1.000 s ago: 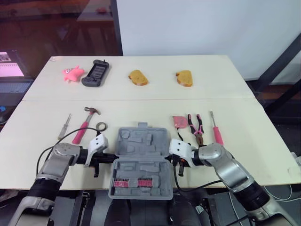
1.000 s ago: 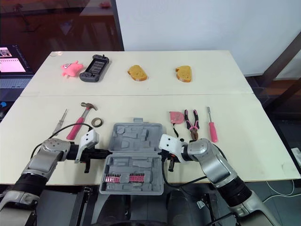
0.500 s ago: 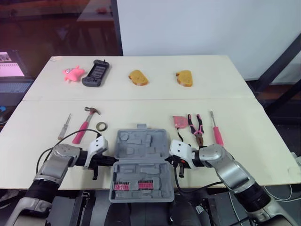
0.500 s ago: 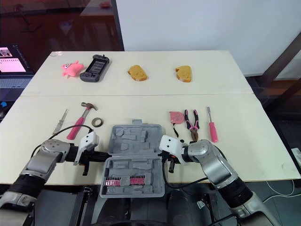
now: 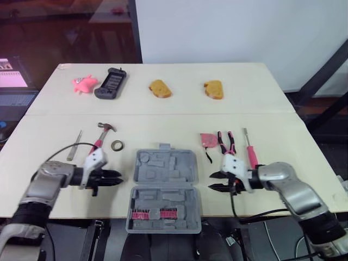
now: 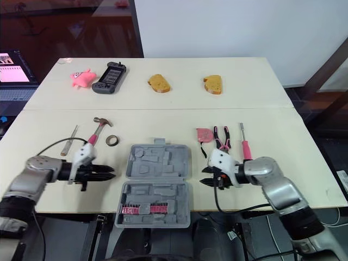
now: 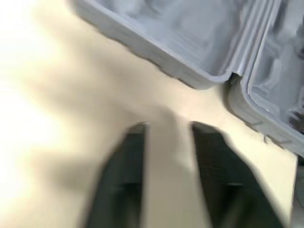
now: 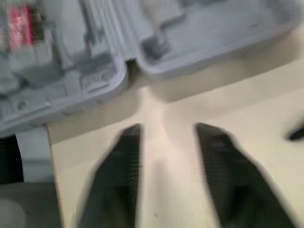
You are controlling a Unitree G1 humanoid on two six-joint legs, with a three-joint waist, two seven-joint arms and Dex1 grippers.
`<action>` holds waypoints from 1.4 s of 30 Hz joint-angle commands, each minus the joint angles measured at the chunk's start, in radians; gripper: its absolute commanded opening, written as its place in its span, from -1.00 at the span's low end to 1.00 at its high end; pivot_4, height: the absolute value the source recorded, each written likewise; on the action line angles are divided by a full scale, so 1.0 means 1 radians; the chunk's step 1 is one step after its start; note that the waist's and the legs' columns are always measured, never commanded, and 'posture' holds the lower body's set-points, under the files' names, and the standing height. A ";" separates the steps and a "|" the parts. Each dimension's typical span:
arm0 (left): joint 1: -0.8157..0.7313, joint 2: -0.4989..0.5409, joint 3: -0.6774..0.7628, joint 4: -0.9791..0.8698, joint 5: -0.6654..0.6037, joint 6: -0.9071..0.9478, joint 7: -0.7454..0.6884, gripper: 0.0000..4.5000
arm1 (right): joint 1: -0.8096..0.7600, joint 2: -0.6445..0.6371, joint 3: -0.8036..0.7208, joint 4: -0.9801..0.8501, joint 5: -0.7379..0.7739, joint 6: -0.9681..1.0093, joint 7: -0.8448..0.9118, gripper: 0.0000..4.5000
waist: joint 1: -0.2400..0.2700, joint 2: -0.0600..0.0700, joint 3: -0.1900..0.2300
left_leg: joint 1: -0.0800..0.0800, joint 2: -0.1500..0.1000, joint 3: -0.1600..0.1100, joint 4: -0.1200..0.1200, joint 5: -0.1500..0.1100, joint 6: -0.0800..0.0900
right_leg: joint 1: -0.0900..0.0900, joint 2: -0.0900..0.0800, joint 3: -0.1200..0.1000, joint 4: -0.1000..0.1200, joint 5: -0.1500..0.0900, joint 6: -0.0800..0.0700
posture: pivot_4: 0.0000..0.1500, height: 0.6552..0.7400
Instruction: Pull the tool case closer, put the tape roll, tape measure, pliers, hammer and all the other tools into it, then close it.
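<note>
Between left gripper [image 5: 116, 178] and right gripper [image 5: 213, 182], both slightly open, empty: tool case [image 5: 165, 190], grey, lid flat open, near half seemingly overhanging table [image 5: 304, 157] edge. Risk: nudge or heavy load there tips it off. Beyond left gripper: tape roll [image 5: 116, 145], hammer [image 5: 100, 138]. Beyond right gripper: tape measure [image 5: 207, 140], pliers [image 5: 227, 145].

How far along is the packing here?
Done: the open grey plastic tool case sits at the near edge of the table. In hand: nothing; the left gripper and right gripper are open beside it. Left: pink-handled hammer, tape roll, pink tape measure, pink-handled pliers, pink screwdriver and slim grey tool lie outside it; then closing.
</note>
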 commanded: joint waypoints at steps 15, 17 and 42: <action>0.257 0.193 0.487 0.124 -0.135 -0.177 0.043 0.98 | 0.237 -0.143 -0.558 0.071 0.258 0.021 0.023 1.00 | -0.006 -0.001 0.001 | 0.000 0.000 0.000 -0.001 0.000 0.000 | -0.001 -0.001 0.000 -0.001 -0.001 -0.002 | 1.00 0.54; 0.264 0.197 0.513 0.165 -0.146 -0.188 0.056 0.98 | 0.241 -0.156 -0.565 0.090 0.255 0.007 0.024 1.00 | -0.004 0.000 0.001 | 0.000 0.000 0.001 -0.001 0.000 0.000 | -0.002 -0.001 0.000 -0.001 -0.001 -0.002 | 1.00 0.54; 0.522 -0.020 0.697 -0.344 -0.301 0.045 0.360 0.98 | -0.186 -0.140 -0.238 -0.137 0.383 0.141 0.020 1.00 | -0.011 0.000 0.002 | -0.001 0.000 0.001 -0.001 0.000 0.000 | -0.002 -0.002 0.000 -0.001 -0.001 -0.002 | 1.00 0.54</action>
